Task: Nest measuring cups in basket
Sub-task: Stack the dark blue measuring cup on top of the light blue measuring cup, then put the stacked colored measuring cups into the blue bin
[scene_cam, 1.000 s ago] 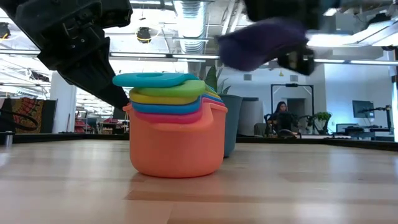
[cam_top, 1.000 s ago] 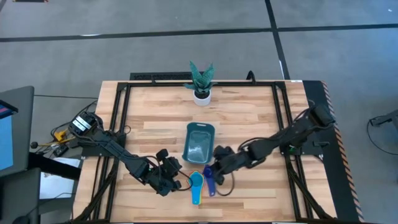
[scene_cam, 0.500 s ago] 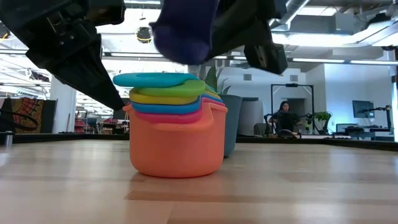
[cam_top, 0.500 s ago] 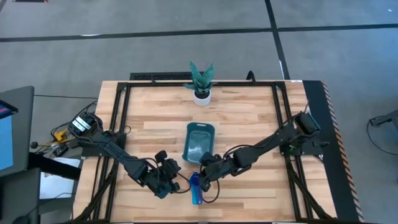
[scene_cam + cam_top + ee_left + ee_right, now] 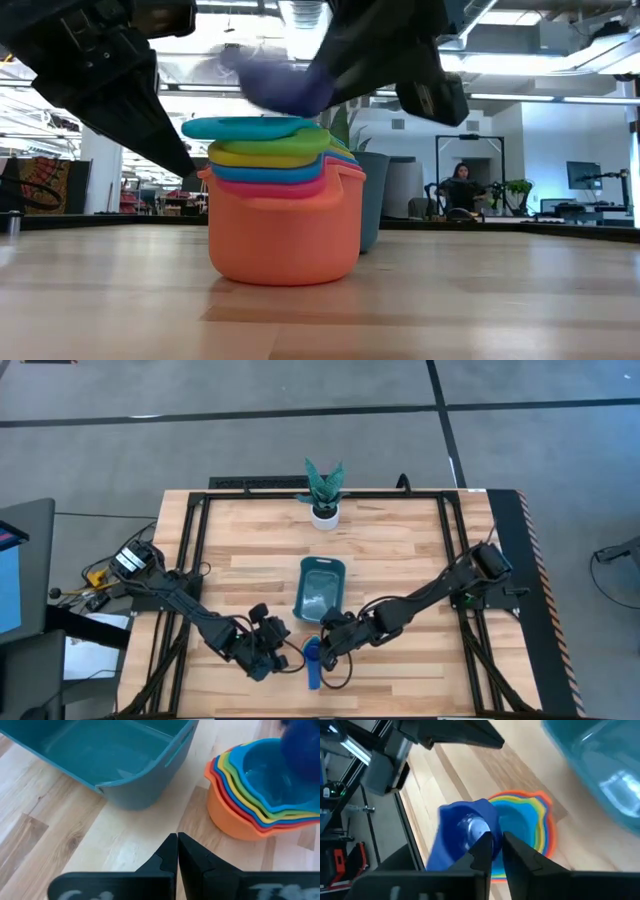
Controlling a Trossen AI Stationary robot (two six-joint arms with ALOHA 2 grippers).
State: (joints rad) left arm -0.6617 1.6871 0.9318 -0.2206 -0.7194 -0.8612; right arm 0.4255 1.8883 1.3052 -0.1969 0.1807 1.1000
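Right gripper (image 5: 493, 846) pinches the blue measuring cup (image 5: 462, 832) by its rim; left gripper (image 5: 177, 851) hangs low, fingers pressed together.

basket (image 5: 320, 589) dark teal | outermost cup (image 5: 285, 235) orange | held cup (image 5: 462, 837) dark blue | table (image 5: 400, 550) light wood

A robotics lab in an open-plan office: a butcher-block table (image 5: 400, 550) framed in black metal rails stands on a smooth grey floor, with two dark arms mounted at its sides. Beyond it, exposed ceiling ducts (image 5: 305, 20) and strip lights hang over a large room, where a person (image 5: 462, 187) sits at a desk near a monitor (image 5: 585, 176).
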